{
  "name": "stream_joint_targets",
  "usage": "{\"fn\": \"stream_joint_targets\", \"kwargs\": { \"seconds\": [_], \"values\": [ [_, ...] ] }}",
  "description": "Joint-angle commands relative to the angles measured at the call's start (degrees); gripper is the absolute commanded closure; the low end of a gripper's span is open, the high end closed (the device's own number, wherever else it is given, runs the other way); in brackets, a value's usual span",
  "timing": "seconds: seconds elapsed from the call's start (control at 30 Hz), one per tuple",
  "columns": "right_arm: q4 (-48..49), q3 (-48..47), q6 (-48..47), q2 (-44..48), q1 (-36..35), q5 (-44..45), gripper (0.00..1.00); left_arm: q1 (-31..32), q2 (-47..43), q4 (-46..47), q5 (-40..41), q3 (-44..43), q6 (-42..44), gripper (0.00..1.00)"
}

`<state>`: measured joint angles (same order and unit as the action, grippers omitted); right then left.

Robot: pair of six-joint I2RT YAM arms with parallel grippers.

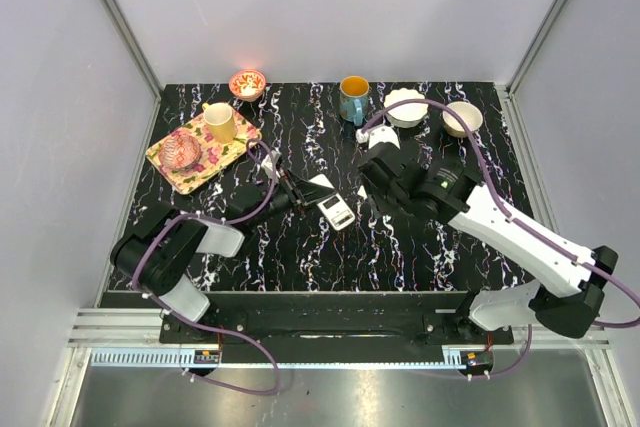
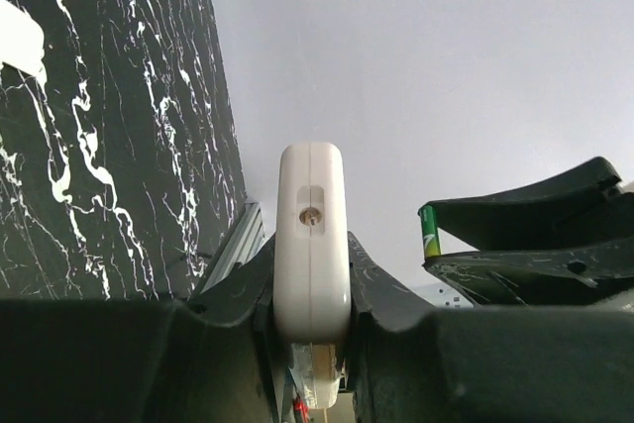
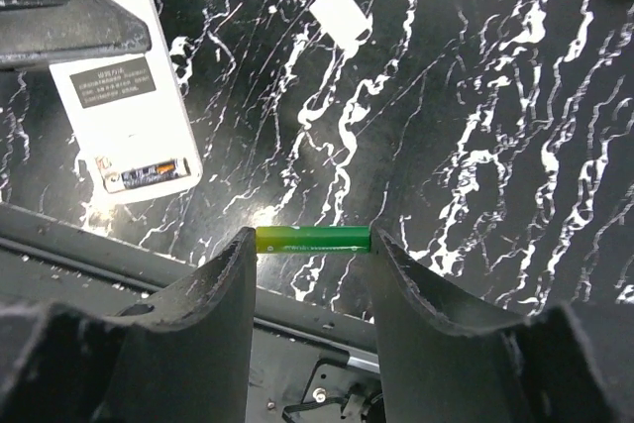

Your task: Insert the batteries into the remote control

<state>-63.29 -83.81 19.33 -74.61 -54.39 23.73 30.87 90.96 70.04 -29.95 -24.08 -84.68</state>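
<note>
Toward the near middle of the marbled table [image 1: 420, 247], the left gripper [image 2: 312, 279] is clamped fully down on the remote control [image 2: 311, 235], gripping it by its long edges with the labelled back facing up. Just right of it, the right gripper [image 3: 313, 245] has its jaws about half apart and pinches the greenish battery [image 3: 327, 239] end to end, so the battery's long axis spans the gap between the fingers. The open compartment [image 3: 149, 173] sits at the remote's free end, left of the battery, and its slot runs nearly parallel to it. An orange glint shows inside, too small to identify. The right arm is the nearer one; its move is probably a short carry left and down, and the fingers capping both battery ends may foul the slot walls. A little farther off lies a small white cover piece [image 3: 340, 15], clear of that path. At the far edge a floral tray [image 1: 215, 155], a blue mug [image 1: 353, 99] and white bowls [image 1: 406, 107] stand well apart.
</note>
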Motion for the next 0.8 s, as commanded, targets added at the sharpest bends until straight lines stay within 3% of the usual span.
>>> {"fn": "stream_joint_targets", "kwargs": {
  "seconds": [0.0, 0.27, 0.77],
  "values": [
    [-5.44, -5.83, 1.41, -5.44, -3.43, 9.65, 1.00, 0.50, 0.97, 18.99, 2.71, -3.78, -2.68, 1.00],
    [-5.36, -9.97, -0.88, -12.05, -7.04, 10.11, 1.00, 0.59, 5.28, 25.31, 0.95, -5.10, -5.40, 1.00],
    [-3.42, -11.64, -2.72, -17.59, -7.92, 7.74, 1.00, 1.82, 5.11, 25.32, -2.04, -6.51, -4.08, 1.00]
  ]
}}
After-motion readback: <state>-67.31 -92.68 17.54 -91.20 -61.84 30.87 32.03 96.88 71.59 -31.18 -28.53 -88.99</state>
